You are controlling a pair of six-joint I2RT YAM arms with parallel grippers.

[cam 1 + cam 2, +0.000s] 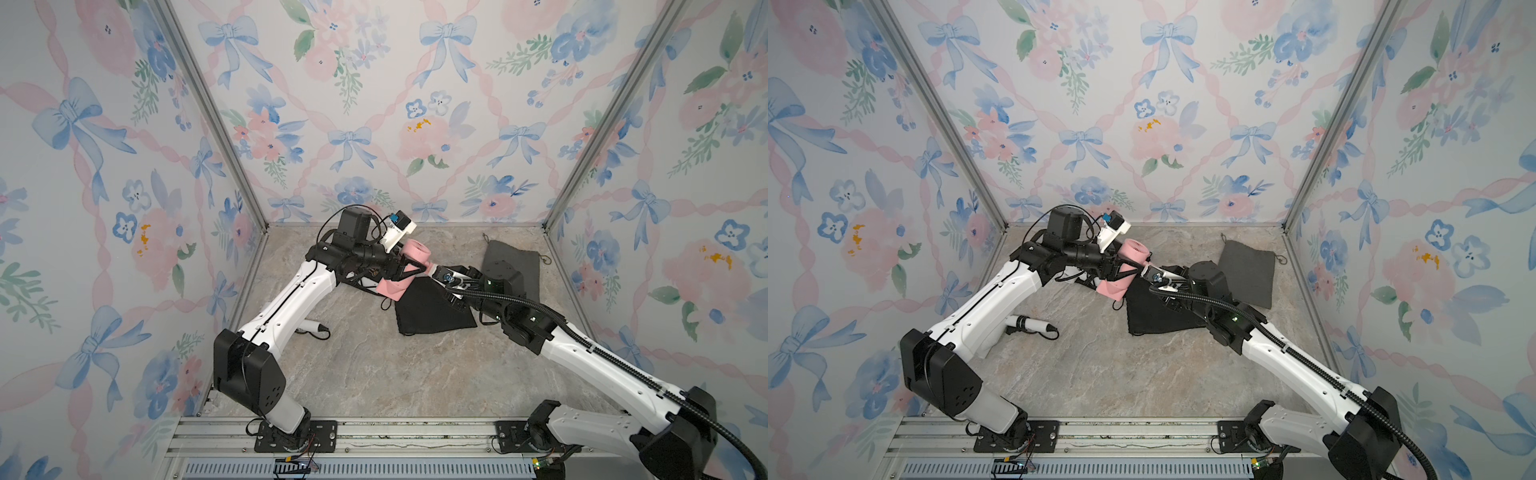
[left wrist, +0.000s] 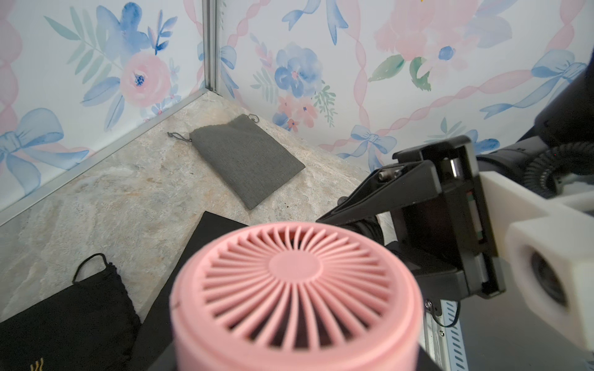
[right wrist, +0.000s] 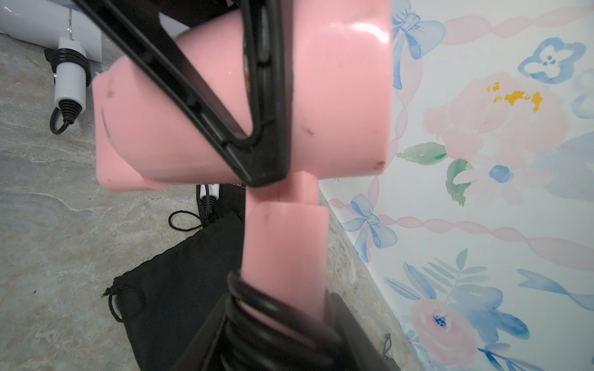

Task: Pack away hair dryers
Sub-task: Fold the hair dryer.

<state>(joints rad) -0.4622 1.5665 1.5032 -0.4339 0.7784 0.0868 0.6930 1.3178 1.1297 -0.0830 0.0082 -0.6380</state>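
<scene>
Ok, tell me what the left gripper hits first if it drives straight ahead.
The pink hair dryer: its barrel lies inside the left gripper. Beyond it, likely the right gripper, depth unclear.

A grey pouch (image 1: 512,250) lies near a black pouch (image 1: 428,311) (not touching).

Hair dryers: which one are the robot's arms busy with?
The pink dryer: the right gripper holds its handle and the left gripper straddles its barrel. The white dryer lies untouched on the table.
</scene>
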